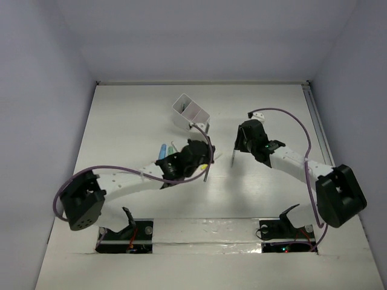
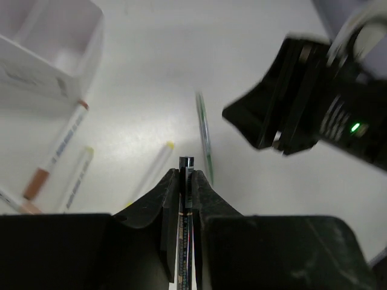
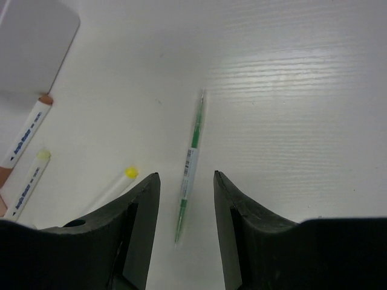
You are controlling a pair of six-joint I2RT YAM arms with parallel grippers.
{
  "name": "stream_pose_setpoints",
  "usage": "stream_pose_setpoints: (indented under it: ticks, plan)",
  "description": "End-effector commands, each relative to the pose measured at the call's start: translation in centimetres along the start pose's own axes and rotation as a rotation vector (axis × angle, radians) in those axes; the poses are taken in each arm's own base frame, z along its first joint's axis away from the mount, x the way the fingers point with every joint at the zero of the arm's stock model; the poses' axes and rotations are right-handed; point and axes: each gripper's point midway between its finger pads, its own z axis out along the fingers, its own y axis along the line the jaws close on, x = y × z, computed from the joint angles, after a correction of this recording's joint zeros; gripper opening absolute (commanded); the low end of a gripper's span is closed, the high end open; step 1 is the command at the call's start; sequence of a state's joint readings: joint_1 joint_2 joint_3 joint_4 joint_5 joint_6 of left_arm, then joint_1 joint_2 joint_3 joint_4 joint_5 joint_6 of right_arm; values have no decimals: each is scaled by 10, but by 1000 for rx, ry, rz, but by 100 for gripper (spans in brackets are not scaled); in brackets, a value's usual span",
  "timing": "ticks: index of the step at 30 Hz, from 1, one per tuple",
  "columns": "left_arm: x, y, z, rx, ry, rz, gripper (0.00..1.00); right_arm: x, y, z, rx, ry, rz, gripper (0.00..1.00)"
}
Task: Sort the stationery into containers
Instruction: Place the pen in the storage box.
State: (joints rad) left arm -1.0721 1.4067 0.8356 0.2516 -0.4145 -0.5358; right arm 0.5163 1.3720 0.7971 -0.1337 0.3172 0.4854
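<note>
**One Pen Clamped, Another Straddled, Box Barely Filled**

Nearest, found the left claw (image 2: 186, 178) clenched on a dark pen (image 2: 187, 162), held lengthwise with the tip poking out ahead of the jaws; judged it a carrying hold, ready for the trip to the box. Spotted a blue piece (image 1: 162, 151) and a green piece (image 1: 172, 148) just left of that claw, loose on the table (image 1: 121, 121).

A little farther and to the right, found the right claw (image 3: 185, 176) released, with jaws standing apart on either side of a green pen (image 3: 196, 130) and touching neither flank of it. Saw that pen flat on the table, running near to far through the gap; took this as lining up for a pinch across the shaft, not yet made.

Left of the green pen, noted a yellow-tipped pen (image 3: 118, 184), then a yellow-capped marker (image 3: 27, 181) and an orange-capped marker (image 3: 27, 136), both white-bodied and close to the box.

Farthest, made out the white box (image 1: 190, 112), set askew to the table edges, with dividers showing and an item visible inside. Judged the sorting barely begun.
</note>
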Motion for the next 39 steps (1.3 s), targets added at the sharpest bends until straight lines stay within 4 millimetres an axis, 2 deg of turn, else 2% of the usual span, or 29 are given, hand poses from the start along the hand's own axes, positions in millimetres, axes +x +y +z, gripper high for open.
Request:
stream_pose_setpoints:
  ticks: [1,2,3,5,6,9,10,16,17,18,19,20,21,22,23,24,25,26,27,30,35,39]
  plan:
    - [-62,3,-9,47,-155,-57,0,-17,10,15,-31,3,17,47]
    - [-82,5,-13,52,-207,-75,0,-19,15,19,-44,3,20,48]
    - [-97,16,-12,28,-243,-92,0,-12,11,31,-30,33,20,49]
    - [-122,23,-13,22,-312,-123,0,-11,19,39,-52,52,21,50]
    - [-135,36,-11,-10,-346,-136,0,-7,16,48,-42,68,21,50]
    - [-169,48,-9,-42,-435,-163,0,-8,23,57,-53,81,18,49]
    - [-178,58,-8,-70,-464,-166,0,-4,19,63,-42,97,20,48]
    - [-238,96,0,-250,-646,-109,0,3,18,68,-44,105,19,44]
    - [-243,108,10,-289,-658,-99,0,4,18,68,-43,108,18,44]
    - [-253,111,18,-307,-681,-80,0,5,17,69,-39,111,14,44]
    - [-264,114,14,-314,-704,-89,0,5,17,69,-39,111,12,44]
    - [-261,121,29,-343,-689,-59,0,8,17,70,-39,119,8,44]
    - [-279,127,31,-364,-718,-55,0,9,17,70,-40,123,6,44]
    - [-281,131,38,-382,-713,-41,0,10,17,70,-44,125,7,44]
    - [-276,140,53,-409,-689,-21,0,12,16,70,-46,128,6,44]
    - [-291,145,53,-428,-713,-3,0,12,17,69,-52,124,7,44]
    - [-293,145,57,-431,-715,11,0,10,18,69,-59,117,10,44]
    - [-292,155,67,-456,-709,22,0,11,17,68,-56,116,8,44]
    - [-301,152,68,-456,-723,37,0,10,17,68,-56,113,5,43]
    - [-308,156,77,-469,-745,79,0,8,17,66,-64,98,6,43]
    - [-302,167,97,-503,-735,163,0,13,19,64,-82,110,14,42]
    - [-300,173,107,-509,-738,194,0,3,26,61,-121,65,22,42]
